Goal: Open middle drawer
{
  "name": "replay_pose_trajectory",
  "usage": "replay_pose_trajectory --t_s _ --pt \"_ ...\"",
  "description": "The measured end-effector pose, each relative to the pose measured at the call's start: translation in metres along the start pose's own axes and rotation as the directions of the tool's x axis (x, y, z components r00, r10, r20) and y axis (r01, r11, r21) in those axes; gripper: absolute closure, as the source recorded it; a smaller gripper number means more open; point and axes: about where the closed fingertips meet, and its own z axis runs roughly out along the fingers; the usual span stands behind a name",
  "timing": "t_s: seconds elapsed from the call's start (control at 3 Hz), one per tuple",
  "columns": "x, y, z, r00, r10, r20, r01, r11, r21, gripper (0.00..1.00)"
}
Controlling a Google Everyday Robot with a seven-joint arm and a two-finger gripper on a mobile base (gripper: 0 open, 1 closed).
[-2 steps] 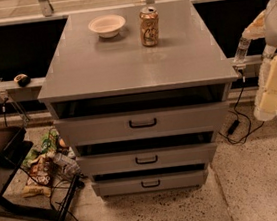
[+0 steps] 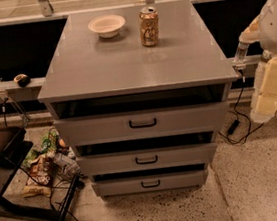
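Three-drawer cabinet (image 2: 122, 59), gripper (image 2: 239, 61) at its right corner.
It hangs apart from the middle drawer (image 2: 184, 155); it is open and empty.

There is one camera. It sits high up in front of the grey table (image 2: 132, 63) and looks down and forward at it. The near edge of the table top runs across the middle of the view, and the far edge is close to the top. All four corners are inside the view. The camera is near enough for the table to fill most of the view. It is still far enough to show the middle drawer (image 2: 147, 159) low down and the floor (image 2: 249, 189) on both sides. The gripper (image 2: 239, 60) shows at the right, just beside the near right corner.
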Motion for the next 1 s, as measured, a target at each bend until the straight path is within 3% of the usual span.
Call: replay_pose_trajectory --t_s 0.33,0.67,1.0 --pt "0.006 0.002 0.044 0.998 0.013 -0.066 -0.014 0.9996 -0.025 0.0" --pt "0.023 0.015 0.114 0.99 0.024 -0.142 -0.032 0.9979 -0.056 0.0" --pt "0.04 0.023 0.183 0.978 0.002 -0.207 -0.01 0.9993 -0.037 0.0"
